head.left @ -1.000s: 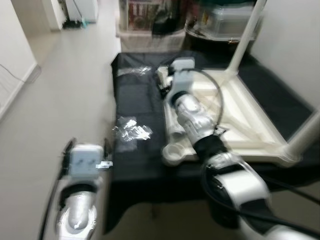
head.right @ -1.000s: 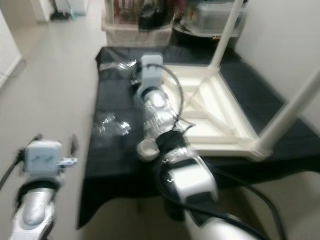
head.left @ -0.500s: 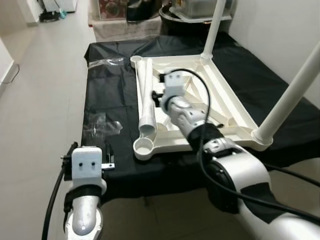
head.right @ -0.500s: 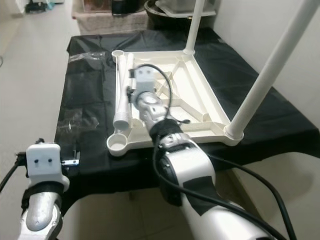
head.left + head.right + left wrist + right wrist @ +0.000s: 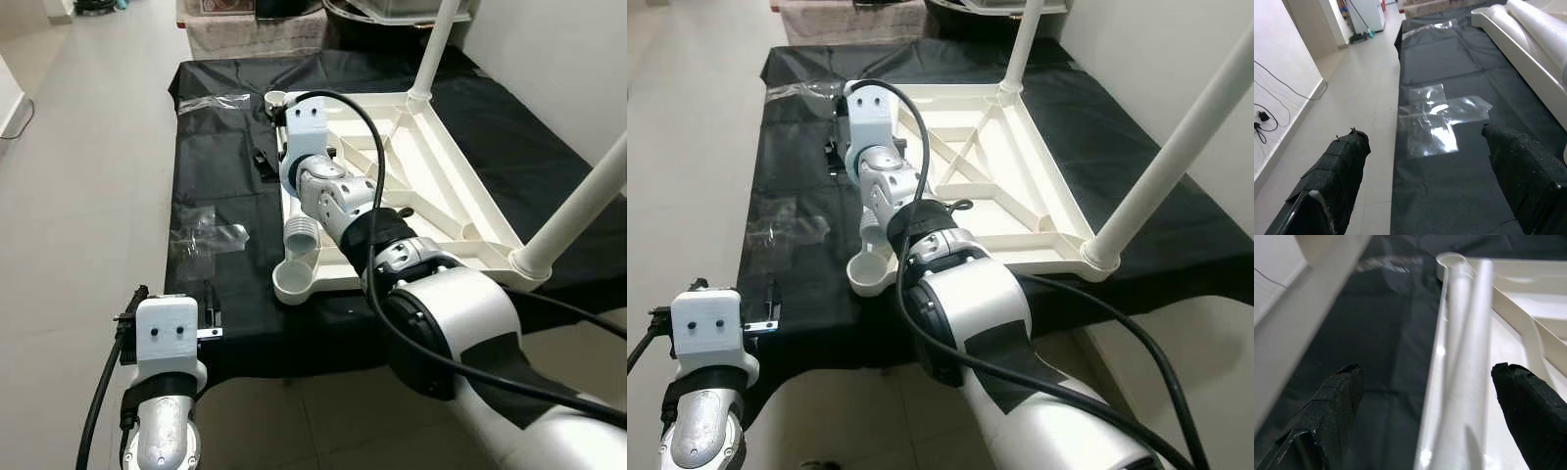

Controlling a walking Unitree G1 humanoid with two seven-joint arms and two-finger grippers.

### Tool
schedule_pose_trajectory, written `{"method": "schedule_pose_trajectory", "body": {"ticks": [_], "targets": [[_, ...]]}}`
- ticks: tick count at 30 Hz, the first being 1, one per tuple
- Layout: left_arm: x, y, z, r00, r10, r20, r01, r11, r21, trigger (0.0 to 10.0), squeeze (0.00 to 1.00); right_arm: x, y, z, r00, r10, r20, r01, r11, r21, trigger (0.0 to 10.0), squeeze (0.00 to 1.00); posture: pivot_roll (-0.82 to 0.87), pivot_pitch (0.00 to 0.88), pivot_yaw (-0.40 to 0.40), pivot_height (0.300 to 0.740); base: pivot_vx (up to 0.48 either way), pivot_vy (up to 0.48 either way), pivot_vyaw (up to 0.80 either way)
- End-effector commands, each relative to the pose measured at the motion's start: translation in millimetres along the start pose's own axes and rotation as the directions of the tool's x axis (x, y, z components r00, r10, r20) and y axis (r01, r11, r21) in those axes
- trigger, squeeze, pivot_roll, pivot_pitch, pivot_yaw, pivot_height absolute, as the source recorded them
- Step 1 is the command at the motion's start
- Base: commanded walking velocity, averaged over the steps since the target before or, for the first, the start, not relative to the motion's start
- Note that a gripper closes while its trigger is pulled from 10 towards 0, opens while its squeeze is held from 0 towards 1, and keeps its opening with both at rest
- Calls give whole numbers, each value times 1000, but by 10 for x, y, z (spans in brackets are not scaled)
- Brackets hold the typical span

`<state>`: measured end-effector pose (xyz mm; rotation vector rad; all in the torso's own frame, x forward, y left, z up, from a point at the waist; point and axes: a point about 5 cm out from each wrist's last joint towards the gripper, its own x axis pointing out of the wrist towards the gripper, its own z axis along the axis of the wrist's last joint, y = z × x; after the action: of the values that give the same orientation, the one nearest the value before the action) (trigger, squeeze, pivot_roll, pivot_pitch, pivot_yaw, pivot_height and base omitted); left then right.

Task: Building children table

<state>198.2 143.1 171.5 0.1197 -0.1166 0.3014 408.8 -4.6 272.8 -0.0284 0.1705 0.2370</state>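
Note:
The white table top (image 5: 431,176) lies upside down on a black cloth (image 5: 220,186). Two white legs stand upright in its sockets, one at the near right corner (image 5: 578,211) and one at the far corner (image 5: 436,49). A loose leg (image 5: 300,235) lies along the top's left edge, its threaded end close to the empty front-left socket (image 5: 294,279). My right arm reaches along this leg. My right gripper (image 5: 1432,396) is open, its fingers (image 5: 1334,406) spread either side of the leg (image 5: 1464,357). My left gripper (image 5: 1432,166) is open and holds nothing, near the cloth's front-left edge.
Strips of clear tape are stuck on the cloth, some at the left (image 5: 206,235) and some at the far left corner (image 5: 220,101). Storage boxes (image 5: 255,29) stand behind the cloth. Tiled floor (image 5: 78,176) runs along the left, a white wall (image 5: 558,59) on the right.
The camera has shifted. My right arm has moved left from over the table top's inside onto the loose leg and reaches farther along it. The left arm keeps its pose.

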Motion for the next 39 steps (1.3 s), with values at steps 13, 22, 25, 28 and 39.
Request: {"method": "schedule_pose_trajectory", "body": {"ticks": [13, 22, 25, 28, 39], "targets": [[-79, -40, -47, 999, 11, -48, -12, 1000, -10, 10000, 0, -13, 116, -394, 971, 70, -229, -67, 998, 20, 10000, 0, 39, 204, -113, 740, 0, 0, 0], [-93, -65, -61, 998, 17, -55, -18, 1000, -17, 10000, 0, -17, 66, -549, 954, 67, -291, -74, 997, -11, 9882, 0, 27, 188, -121, 740, 0, 0, 0], [-96, -75, -62, 998, 18, -56, -19, 1000, -19, 10000, 0, -16, 44, -573, 952, 68, -298, -75, 997, -12, 1255, 0, 26, 185, -124, 740, 0, 0, 0], [-93, -71, -67, 998, 23, -55, -24, 1000, -16, 10000, 0, -16, 26, -594, 950, 68, -304, -75, 997, -9, 0, 0, 26, 184, -125, 740, 0, 0, 0], [-93, -49, -81, 998, 36, -58, -37, 999, -9, 10000, 0, -13, 2, -598, 951, 73, -302, -77, 997, -1, 0, 0, 28, 175, -123, 740, 0, 0, 0]]}}
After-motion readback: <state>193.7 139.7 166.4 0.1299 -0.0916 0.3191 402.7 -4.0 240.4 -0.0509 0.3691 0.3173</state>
